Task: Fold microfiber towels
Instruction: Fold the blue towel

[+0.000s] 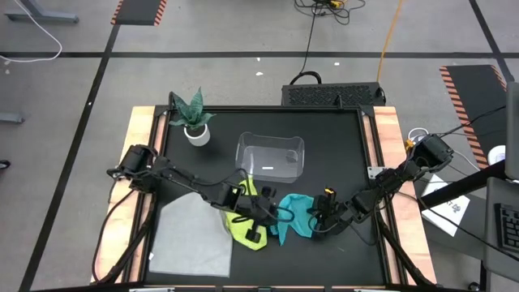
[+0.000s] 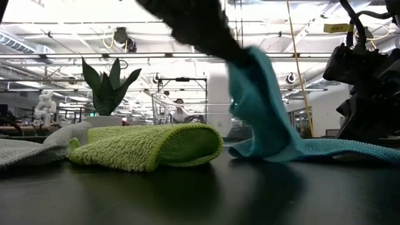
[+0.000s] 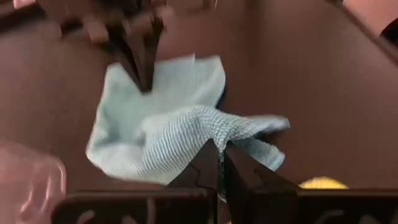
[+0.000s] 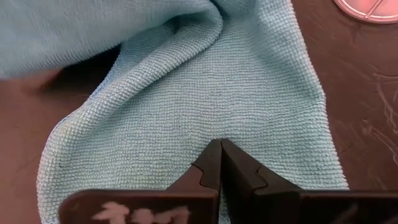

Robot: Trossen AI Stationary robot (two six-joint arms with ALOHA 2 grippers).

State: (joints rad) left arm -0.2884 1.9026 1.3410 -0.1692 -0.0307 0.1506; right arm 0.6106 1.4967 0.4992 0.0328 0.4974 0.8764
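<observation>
Your left tool (image 3: pixel 219 163) is pinched on one edge of the teal towel (image 1: pixel 298 214), lifted off the desk (image 1: pixel 340 146) mid-front; your right tool (image 4: pixel 221 163) is pressed together on the opposite edge, which lies flat. Carry the raised edge straight across toward the right tool, keeping the cloth taut (slack causes bunching). Keep clear of the yellow-green towel (image 1: pixel 243 223) just beside it. The grey towel (image 1: pixel 190 235) lies at the front left.

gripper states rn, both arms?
Left gripper: shut on the teal towel, lifting one edge.
Right gripper: shut on the teal towel's other side, low at the table.
</observation>
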